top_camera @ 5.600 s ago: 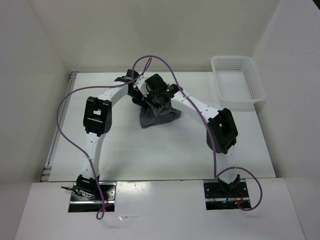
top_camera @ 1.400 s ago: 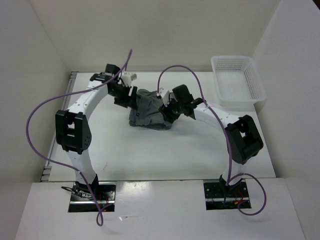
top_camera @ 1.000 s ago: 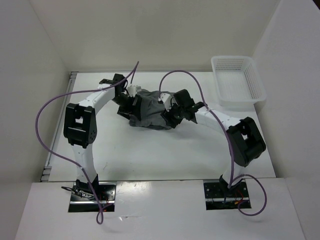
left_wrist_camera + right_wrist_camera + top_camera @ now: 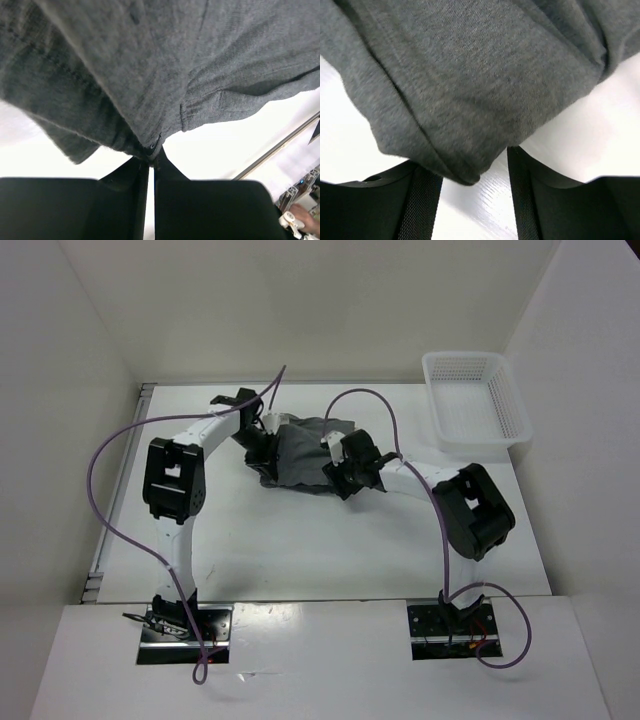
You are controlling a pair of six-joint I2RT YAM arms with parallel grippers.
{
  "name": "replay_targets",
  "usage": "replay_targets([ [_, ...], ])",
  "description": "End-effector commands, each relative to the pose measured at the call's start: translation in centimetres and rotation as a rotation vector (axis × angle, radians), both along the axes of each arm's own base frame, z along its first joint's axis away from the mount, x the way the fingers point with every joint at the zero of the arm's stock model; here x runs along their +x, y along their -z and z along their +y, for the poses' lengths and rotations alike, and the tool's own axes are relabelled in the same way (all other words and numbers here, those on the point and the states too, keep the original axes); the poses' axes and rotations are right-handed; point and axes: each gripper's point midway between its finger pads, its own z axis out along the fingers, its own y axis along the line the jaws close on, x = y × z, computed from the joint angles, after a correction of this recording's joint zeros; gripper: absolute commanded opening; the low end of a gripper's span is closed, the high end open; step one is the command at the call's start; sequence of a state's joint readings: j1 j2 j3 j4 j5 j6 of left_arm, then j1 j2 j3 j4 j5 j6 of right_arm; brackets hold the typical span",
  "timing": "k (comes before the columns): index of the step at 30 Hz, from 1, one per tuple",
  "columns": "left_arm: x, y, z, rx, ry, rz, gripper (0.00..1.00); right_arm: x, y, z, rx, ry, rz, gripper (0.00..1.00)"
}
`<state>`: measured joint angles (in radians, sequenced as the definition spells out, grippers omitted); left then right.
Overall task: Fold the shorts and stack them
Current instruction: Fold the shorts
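The left claw [image 4: 151,156] is pinched nearly closed, its two black fingers [image 4: 175,200] almost meeting on a hemmed edge of the shorts [image 4: 150,65]. The right claw [image 4: 470,167] stands about half open, its fingers [image 4: 422,200] set on either side of a thick folded edge of the same cloth without clamping it. The shorts are plain mid-grey, soft and slightly fuzzy, with stitched hems and a darker seam running across them. In the top view they lie in a rumpled, partly spread heap between the two claws, on the far middle of the white table [image 4: 300,540]. A white mesh basket [image 4: 475,405] sits well apart at the far right corner.
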<state>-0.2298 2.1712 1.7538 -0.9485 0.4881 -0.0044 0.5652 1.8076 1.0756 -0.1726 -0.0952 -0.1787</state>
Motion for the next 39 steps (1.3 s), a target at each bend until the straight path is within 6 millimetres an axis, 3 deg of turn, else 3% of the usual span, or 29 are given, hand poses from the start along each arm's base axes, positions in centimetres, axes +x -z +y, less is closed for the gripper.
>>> replay_targets([
  [1, 1.2, -3.1, 0.1, -0.043, -0.011, -0.072, 0.06, 2.9, -3.6, 2.3, 0.09, 0.049, -0.1, 0.56],
  [4, 0.9, -2.5, 0.1, -0.048, -0.01, -0.05, 0.0, 2.9, -3.7, 3.0, 0.129, 0.065, -0.073, 0.55],
  [6, 1.3, -2.5, 0.0, -0.048, -0.01, -0.055, 0.0, 3.0, -3.5, 2.9, 0.127, 0.094, -0.061, 0.48],
  [9, 1.9, -3.2, 0.3, -0.052, -0.019, -0.073, 0.0, 3.6, -3.6, 2.4, 0.123, 0.152, -0.077, 0.15],
  [12, 2.6, -3.9, 1.6, -0.041, -0.05, -0.082, 0.0, 4.8, -4.1, 2.3, 0.123, 0.159, -0.109, 0.0],
  [14, 3.8, -4.4, 3.6, -0.004, -0.094, -0.11, 0.0, 5.6, -4.5, 1.3, 0.106, 0.172, -0.126, 0.0],
  [16, 4.3, -4.4, 5.4, 0.022, -0.132, -0.112, 0.0, 7.0, -4.7, -1.0, 0.06, 0.214, -0.155, 0.0],
  [18, 4.8, -4.3, 7.3, 0.036, -0.174, -0.114, 0.0, 7.3, -4.4, -2.3, 0.033, 0.218, -0.153, 0.0],
  [19, 4.8, -3.9, 7.3, 0.038, -0.174, -0.103, 0.0, 7.2, -3.9, -3.2, 0.003, 0.206, -0.148, 0.0],
  [23, 2.6, -1.4, 6.6, 0.028, -0.159, 0.004, 0.0, 6.0, -4.0, -3.1, -0.012, 0.108, -0.149, 0.0],
  [26, -0.2, 1.3, 5.9, 0.046, -0.133, 0.115, 0.0, 5.1, -3.8, -3.1, -0.037, 0.058, -0.151, 0.0],
  [29, -2.4, 3.8, 6.8, 0.103, -0.133, 0.199, 0.0, 4.4, -3.2, -3.6, -0.071, 0.024, -0.148, 0.0],
  [34, -2.6, 5.7, 8.5, 0.186, -0.143, 0.196, 0.0, 2.6, -2.6, -3.1, -0.116, -0.093, -0.145, 0.0],
  [37, -1.7, 4.7, 7.9, 0.148, -0.145, 0.163, 0.0, 2.8, -3.3, -2.7, -0.109, -0.133, -0.169, 0.44],
  [38, -1.6, 4.0, 7.6, 0.13, -0.145, 0.151, 0.01, 2.5, -3.2, -2.6, -0.111, -0.163, -0.165, 0.5],
  [39, -1.3, 3.2, 7.4, 0.117, -0.146, 0.137, 0.05, 2.8, -4.4, -2.2, -0.096, -0.169, -0.177, 0.55],
])
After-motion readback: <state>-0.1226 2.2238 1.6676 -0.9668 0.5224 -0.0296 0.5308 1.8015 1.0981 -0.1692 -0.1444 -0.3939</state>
